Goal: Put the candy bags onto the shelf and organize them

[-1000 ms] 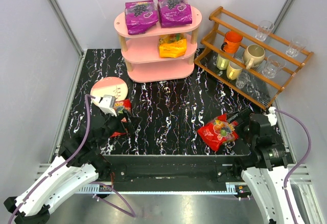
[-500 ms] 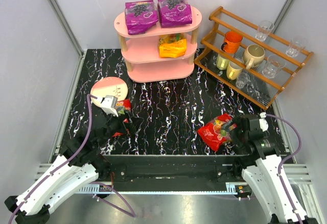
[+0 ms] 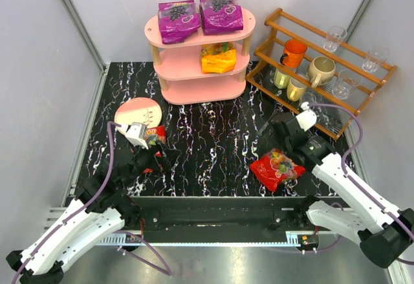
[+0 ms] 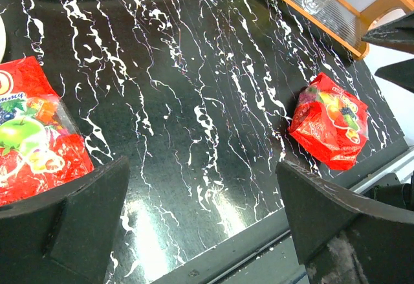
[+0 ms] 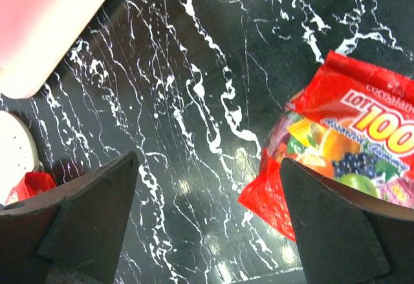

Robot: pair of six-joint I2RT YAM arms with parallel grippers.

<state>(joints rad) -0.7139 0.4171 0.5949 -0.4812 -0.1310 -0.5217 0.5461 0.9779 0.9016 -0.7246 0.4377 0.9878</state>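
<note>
The pink shelf (image 3: 194, 92) stands at the back with two purple candy bags (image 3: 178, 20) (image 3: 221, 13) on its top tier and an orange bag (image 3: 218, 59) on the middle tier. One red bag (image 3: 278, 169) lies near the front right edge. It also shows in the right wrist view (image 5: 343, 148) and in the left wrist view (image 4: 330, 129). My right gripper (image 3: 270, 132) is open and empty, just behind and left of that bag. A second red bag (image 3: 155, 135) lies at the left, partly under my left gripper (image 3: 157, 159), which is open. This bag lies beside the left finger (image 4: 35, 148).
A pink round plate (image 3: 138, 112) lies behind the left red bag. A brown slatted rack (image 3: 343, 106) with cups and glasses stands at the back right. The table's front edge (image 4: 213, 258) is close under the left gripper.
My right arm has swung from the near right edge up and to the left, to behind the right red bag. The left arm has barely moved.
</note>
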